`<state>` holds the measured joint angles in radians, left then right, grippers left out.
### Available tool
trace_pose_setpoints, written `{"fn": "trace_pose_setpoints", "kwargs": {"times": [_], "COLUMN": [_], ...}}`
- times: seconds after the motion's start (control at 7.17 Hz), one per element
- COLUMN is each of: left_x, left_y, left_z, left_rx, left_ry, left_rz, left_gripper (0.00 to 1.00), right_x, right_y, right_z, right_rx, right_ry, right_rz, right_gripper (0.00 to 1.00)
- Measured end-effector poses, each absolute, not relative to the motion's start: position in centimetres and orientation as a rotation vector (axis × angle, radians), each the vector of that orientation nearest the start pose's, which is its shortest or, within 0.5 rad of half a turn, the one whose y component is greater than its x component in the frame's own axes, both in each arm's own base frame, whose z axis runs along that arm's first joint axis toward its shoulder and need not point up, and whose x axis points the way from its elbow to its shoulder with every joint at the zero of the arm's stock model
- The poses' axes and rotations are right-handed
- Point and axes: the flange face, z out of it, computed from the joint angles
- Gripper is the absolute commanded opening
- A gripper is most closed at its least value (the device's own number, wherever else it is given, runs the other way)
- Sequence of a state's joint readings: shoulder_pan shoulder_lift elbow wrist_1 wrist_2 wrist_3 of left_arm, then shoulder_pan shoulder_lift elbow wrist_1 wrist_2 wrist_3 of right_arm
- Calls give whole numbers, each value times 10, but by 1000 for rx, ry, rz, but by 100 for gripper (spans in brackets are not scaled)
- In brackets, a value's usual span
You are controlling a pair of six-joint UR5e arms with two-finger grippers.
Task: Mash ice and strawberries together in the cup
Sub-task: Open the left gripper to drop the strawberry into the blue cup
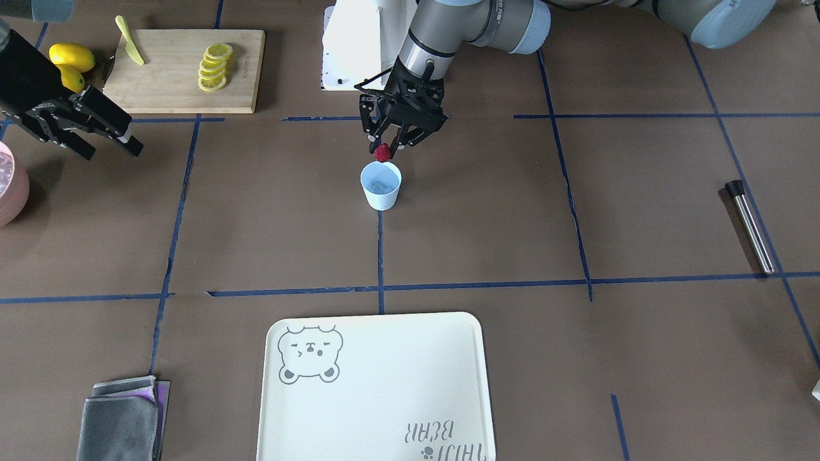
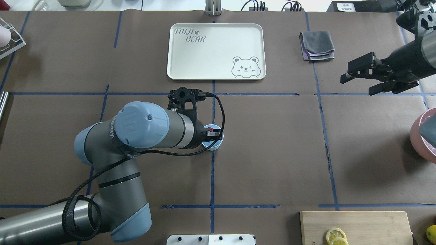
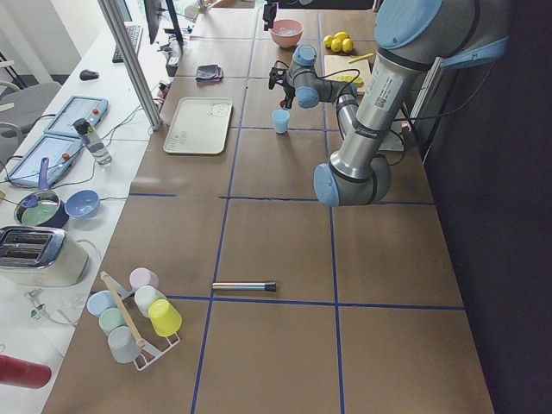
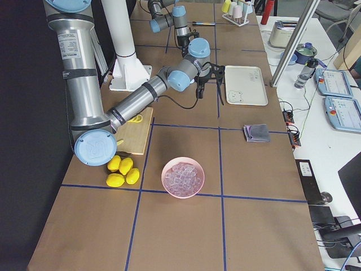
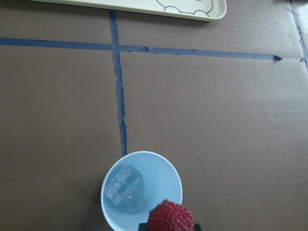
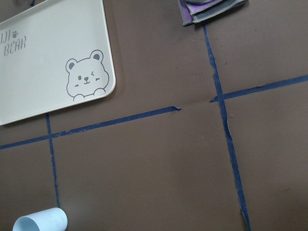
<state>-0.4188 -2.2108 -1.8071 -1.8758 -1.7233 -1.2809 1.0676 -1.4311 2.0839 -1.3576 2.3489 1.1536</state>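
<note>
The light blue cup (image 1: 381, 186) stands upright at the table's middle, also in the left wrist view (image 5: 142, 190) and overhead view (image 2: 214, 145). Clear ice chunks (image 5: 126, 188) lie in its bottom. My left gripper (image 1: 384, 152) is opening around the dark red strawberry (image 1: 382, 152), which shows in the left wrist view (image 5: 170, 217) just above the cup's rim at the robot side. My right gripper (image 2: 357, 80) is open and empty, hovering far off at the table's right side, also seen in the front view (image 1: 112, 137).
A pink bowl of ice (image 4: 183, 176) sits by the right arm. A cutting board (image 1: 186, 70) holds lemon slices (image 1: 214, 67) and a yellow knife (image 1: 130, 40); lemons (image 1: 72, 57) lie beside it. A white bear tray (image 1: 378, 390), folded cloth (image 1: 122, 419) and metal muddler (image 1: 751, 225) are around.
</note>
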Motion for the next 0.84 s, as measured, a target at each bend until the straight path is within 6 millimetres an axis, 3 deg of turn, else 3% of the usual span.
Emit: {"fn": "trace_pose_setpoints", "kwargs": {"times": [0.56, 0.84], "left_x": [534, 502], "left_y": [-371, -400], "left_z": [150, 157], "left_rx": [294, 292], "left_ry": [1166, 1160], "left_rz": [-25, -36], "left_gripper": [81, 80], "right_x": [-179, -160], "right_y": [-459, -460], "right_z": [318, 336], "right_rx": [14, 26], "right_ry": [-1093, -1071], "right_rz": [251, 252], "right_gripper": [99, 99]}}
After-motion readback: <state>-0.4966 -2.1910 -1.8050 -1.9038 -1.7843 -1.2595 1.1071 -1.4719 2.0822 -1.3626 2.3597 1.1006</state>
